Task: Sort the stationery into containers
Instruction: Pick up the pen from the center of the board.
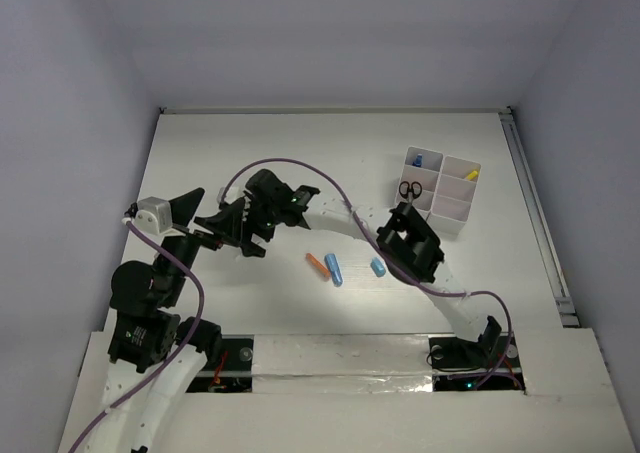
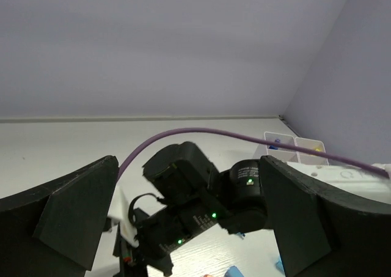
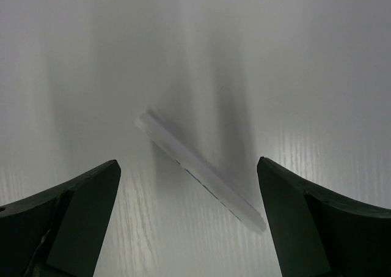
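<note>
A thin white pen (image 3: pixel 201 172) lies on the table between the fingers of my right gripper (image 3: pixel 187 164), which is open, empty and just above it. In the top view the right gripper (image 1: pixel 222 225) hides the pen. My left gripper (image 1: pixel 188 216) is open and empty, close to the left of the right wrist (image 2: pixel 195 191). An orange marker (image 1: pixel 318 265), a blue tube (image 1: pixel 334 270) and a small blue piece (image 1: pixel 378 267) lie mid-table. The white divided containers (image 1: pixel 452 205) hold black-handled scissors (image 1: pixel 410 190), a blue item (image 1: pixel 420 159) and a yellow-tipped item (image 1: pixel 472 174).
The right arm's white link (image 1: pixel 340 223) and a purple cable (image 1: pixel 290 165) stretch across the middle of the table. The containers also show far right in the left wrist view (image 2: pixel 293 147). A rail (image 1: pixel 535 213) runs along the table's right edge.
</note>
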`<state>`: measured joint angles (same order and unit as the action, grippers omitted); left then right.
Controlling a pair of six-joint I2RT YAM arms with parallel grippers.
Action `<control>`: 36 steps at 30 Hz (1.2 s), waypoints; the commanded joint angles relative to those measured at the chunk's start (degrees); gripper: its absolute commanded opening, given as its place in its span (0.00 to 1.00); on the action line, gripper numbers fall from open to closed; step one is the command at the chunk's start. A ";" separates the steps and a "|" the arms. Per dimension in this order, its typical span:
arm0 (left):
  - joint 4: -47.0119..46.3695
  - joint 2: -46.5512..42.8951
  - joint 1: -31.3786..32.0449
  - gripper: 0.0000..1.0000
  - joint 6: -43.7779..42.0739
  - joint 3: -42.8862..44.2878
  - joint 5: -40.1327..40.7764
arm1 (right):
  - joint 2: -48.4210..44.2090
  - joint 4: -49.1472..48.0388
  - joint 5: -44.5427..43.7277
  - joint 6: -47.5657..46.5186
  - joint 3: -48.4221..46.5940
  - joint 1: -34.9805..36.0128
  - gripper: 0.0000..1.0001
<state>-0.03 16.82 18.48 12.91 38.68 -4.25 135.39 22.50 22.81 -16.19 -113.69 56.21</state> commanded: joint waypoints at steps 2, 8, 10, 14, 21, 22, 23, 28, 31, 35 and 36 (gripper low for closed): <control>-1.90 -1.00 -0.37 0.99 -0.51 2.28 0.21 | 3.90 7.11 -1.98 -5.43 -7.75 2.59 1.00; -1.73 -1.26 -0.37 0.99 -0.60 2.37 0.38 | 8.65 10.46 -3.99 -7.02 -13.05 3.74 0.96; -1.73 -1.26 -0.37 0.99 -0.69 2.37 0.38 | 9.10 10.28 -4.96 -7.54 -13.49 4.26 0.94; -1.73 -1.26 -0.37 0.99 -0.69 2.28 0.21 | 10.15 10.02 -6.37 -8.51 -13.84 4.79 0.84; -1.90 -1.18 -0.37 0.99 -0.69 2.28 0.03 | 12.00 11.07 -12.43 -12.20 -13.84 6.46 0.63; -1.90 -1.26 -0.37 0.99 -0.60 2.28 0.03 | 12.09 10.99 -13.22 -12.81 -13.67 6.98 0.63; -1.90 -1.26 -0.37 0.99 -0.60 2.28 0.03 | 12.17 10.90 -13.58 -13.08 -13.40 7.51 0.64; -1.90 -1.35 -0.37 0.99 -0.69 2.28 0.12 | 13.14 11.16 -15.42 -14.40 -13.66 8.04 0.59; -1.90 -1.09 -0.37 0.99 -0.69 2.28 0.12 | 13.41 11.60 -16.47 -14.75 -13.93 8.66 0.43; -1.90 -1.17 -0.37 0.99 -0.69 2.28 0.03 | 13.93 12.39 -17.88 -14.84 -14.37 8.66 0.24; -1.90 -1.26 -0.37 0.99 -0.69 2.28 0.03 | 13.93 12.48 -18.06 -14.75 -14.37 8.66 0.21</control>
<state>0.05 16.25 18.26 12.88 38.72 -4.23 145.71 30.52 8.10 -29.89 -127.83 64.82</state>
